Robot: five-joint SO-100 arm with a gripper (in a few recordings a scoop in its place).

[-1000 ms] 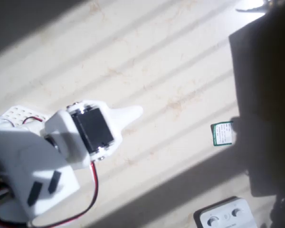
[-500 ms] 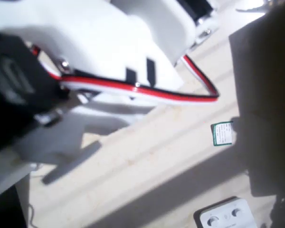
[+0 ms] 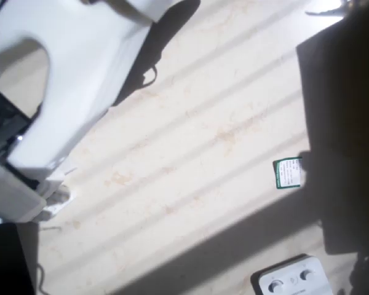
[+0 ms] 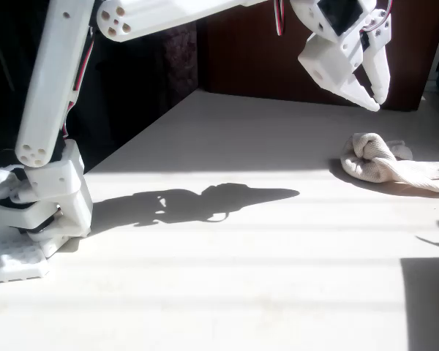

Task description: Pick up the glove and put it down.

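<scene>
The arm has swung hard in the last second. 1 second ago it sat low at the overhead view's left with its claw stretched over bare table; half a second ago its body swept across the top of that view; now its white links fill the upper left corner.

In the fixed view the claw hangs high, fingers pointing down with a narrow gap between the tips, holding nothing. The glove lies crumpled on the table below the claw and slightly to its right, well clear of the fingertips. The card and the button box have not moved.

The reach has probably brought the claw nearly over the glove, so the pick is about to begin: the fingers likely need to spread and drop straight onto the bunched cloth.
</scene>
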